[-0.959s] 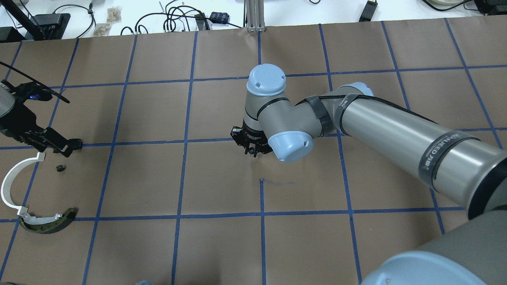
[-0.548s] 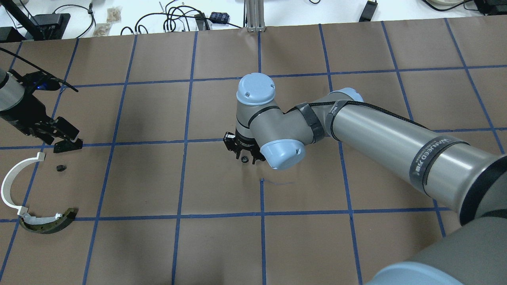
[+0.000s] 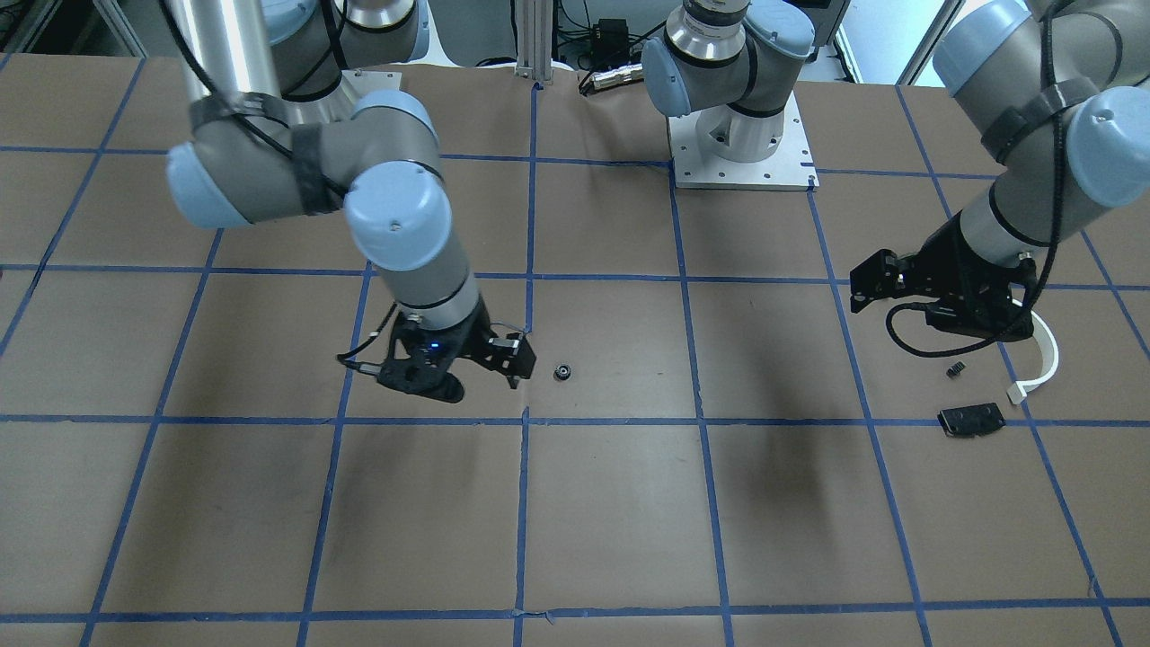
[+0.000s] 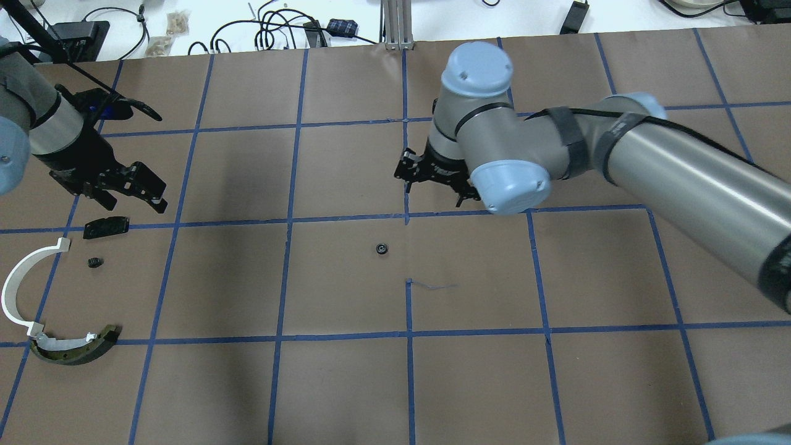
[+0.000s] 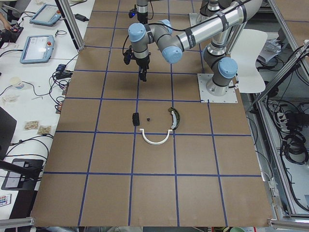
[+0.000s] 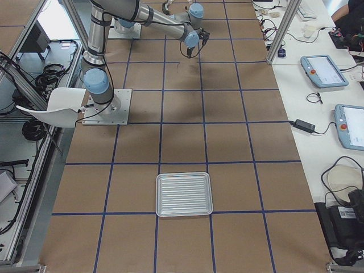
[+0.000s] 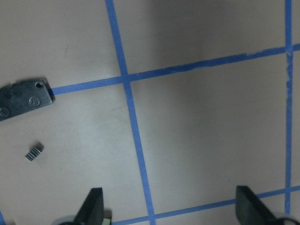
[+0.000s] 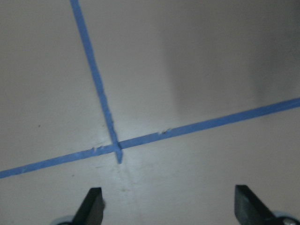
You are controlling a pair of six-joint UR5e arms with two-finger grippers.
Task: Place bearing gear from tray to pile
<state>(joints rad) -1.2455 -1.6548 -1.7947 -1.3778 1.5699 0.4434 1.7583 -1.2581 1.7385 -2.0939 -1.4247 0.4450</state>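
The bearing gear (image 4: pixel 382 248), a small black ring, lies alone on the brown table; it also shows in the front-facing view (image 3: pixel 562 370). My right gripper (image 4: pixel 432 180) is open and empty, raised beyond and to the right of it. The pile is at the far left: a white half-ring strip (image 4: pixel 15 281), a curved dark-and-yellowish piece (image 4: pixel 74 349), a flat black plate (image 4: pixel 106 227) and a tiny toothed part (image 4: pixel 94 262). My left gripper (image 4: pixel 133 199) is open and empty, just beyond the plate (image 7: pixel 21 101). The silver tray (image 6: pixel 183 194) shows only in the exterior right view.
Blue tape lines divide the table into squares. Cables and boxes lie along the far edge (image 4: pixel 278 31). A metal post (image 4: pixel 395 25) stands at the far middle. The left arm's base plate (image 3: pixel 741 144) is bolted to the table.
My right gripper has let go of the bearing gear at the table's middle and drawn back, far and right. My left gripper has left the black plate and moved farther away.
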